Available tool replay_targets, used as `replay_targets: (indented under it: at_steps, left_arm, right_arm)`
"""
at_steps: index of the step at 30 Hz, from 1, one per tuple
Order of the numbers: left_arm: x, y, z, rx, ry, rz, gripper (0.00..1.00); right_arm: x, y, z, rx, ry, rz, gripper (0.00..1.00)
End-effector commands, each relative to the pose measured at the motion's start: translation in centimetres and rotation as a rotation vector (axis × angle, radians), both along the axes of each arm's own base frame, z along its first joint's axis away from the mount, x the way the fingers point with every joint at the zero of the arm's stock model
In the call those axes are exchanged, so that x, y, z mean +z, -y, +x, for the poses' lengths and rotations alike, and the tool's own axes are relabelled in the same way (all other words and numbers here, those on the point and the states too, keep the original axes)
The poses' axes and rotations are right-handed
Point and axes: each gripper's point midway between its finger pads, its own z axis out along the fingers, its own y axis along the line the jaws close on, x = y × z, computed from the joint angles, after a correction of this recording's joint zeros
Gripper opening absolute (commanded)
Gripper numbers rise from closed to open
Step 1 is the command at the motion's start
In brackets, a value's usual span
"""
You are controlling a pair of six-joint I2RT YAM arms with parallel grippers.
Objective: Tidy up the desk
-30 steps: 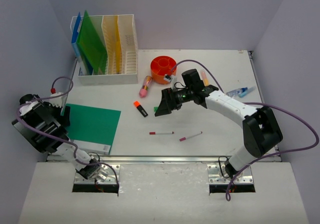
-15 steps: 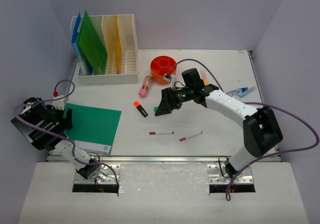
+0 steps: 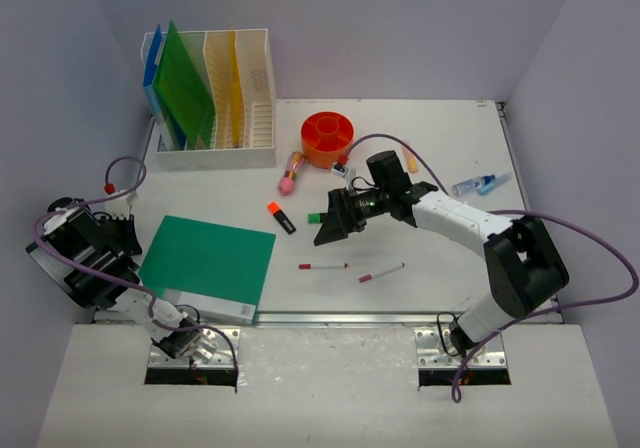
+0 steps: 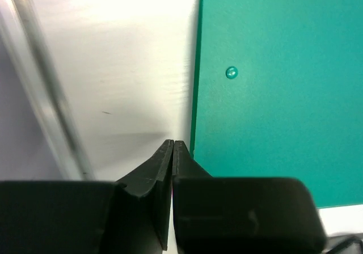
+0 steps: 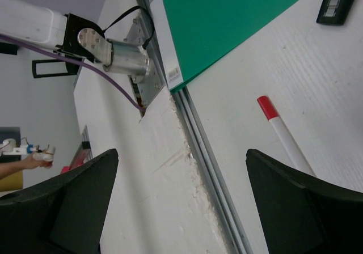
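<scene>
The desk (image 3: 440, 243) is a white tabletop with a metal rail (image 3: 330, 318) along its front edge. A green book (image 3: 207, 261) lies at its front left. My left gripper (image 3: 127, 232) is shut with nothing between its fingers, and its tips (image 4: 172, 144) sit just beside the green book's (image 4: 272, 84) left edge. My right gripper (image 3: 330, 225) hovers open over the middle of the desk, holding nothing. In the right wrist view its open jaws (image 5: 180, 169) frame the rail (image 5: 195, 123), with a red-capped pen (image 5: 283, 135) just to their right.
A white file rack (image 3: 212, 93) with coloured folders stands at the back left. There is an orange round holder (image 3: 327, 136), a pink marker (image 3: 291, 173), a black highlighter (image 3: 281, 217), a small green item (image 3: 314, 217), two red-capped pens (image 3: 322, 265) (image 3: 381, 272) and a blue pen (image 3: 478, 183).
The left gripper has shut. The green book has slid to the right and turned a little. The right gripper has moved slightly toward the front of the desk.
</scene>
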Motion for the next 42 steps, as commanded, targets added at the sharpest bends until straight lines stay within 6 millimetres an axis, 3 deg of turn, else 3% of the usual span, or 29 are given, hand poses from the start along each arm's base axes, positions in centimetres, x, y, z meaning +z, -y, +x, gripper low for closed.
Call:
replay_targets:
  at_steps: [1,9,12,14,19,24,30,34,42]
  left_arm:
    - [1.3,1.8,0.2,0.053,0.026,-0.099,0.0]
    - [1.6,2.1,0.0,0.069,0.02,-0.108,0.01]
    - [1.2,2.4,-0.5,0.067,0.005,-0.111,0.15]
    - [1.0,2.4,-0.6,0.068,0.004,-0.102,0.19]
    - [0.6,2.6,-1.0,0.074,-0.006,-0.099,0.2]
    - [0.3,3.0,-1.3,0.08,-0.008,-0.107,0.2]
    - [-0.1,3.8,-1.4,0.089,-0.003,-0.137,0.2]
    - [-0.2,4.3,-1.5,0.094,0.0,-0.155,0.2]
    - [-0.4,5.1,-2.0,0.098,0.001,-0.165,0.19]
  right_arm:
    - [1.6,-1.0,-0.8,0.025,0.0,0.099,0.93]
    - [-0.1,-3.4,-3.6,0.086,-0.088,0.073,0.88]
    - [-1.6,-4.6,-5.5,0.095,-0.123,0.034,0.88]
    - [-2.6,-5.8,-6.9,0.094,-0.144,0.002,0.89]
    - [-4.7,-8.4,-6.9,0.01,-0.188,-0.05,0.95]
    - [-6.3,-11.5,-7.1,-0.047,-0.27,-0.059,0.91]
    - [-9.0,-13.3,-8.8,-0.107,-0.396,-0.08,0.84]
    - [-10.5,-13.9,-9.1,-0.15,-0.44,-0.099,0.78]
    - [-12.5,-15.9,-9.2,-0.216,-0.531,-0.109,0.76]
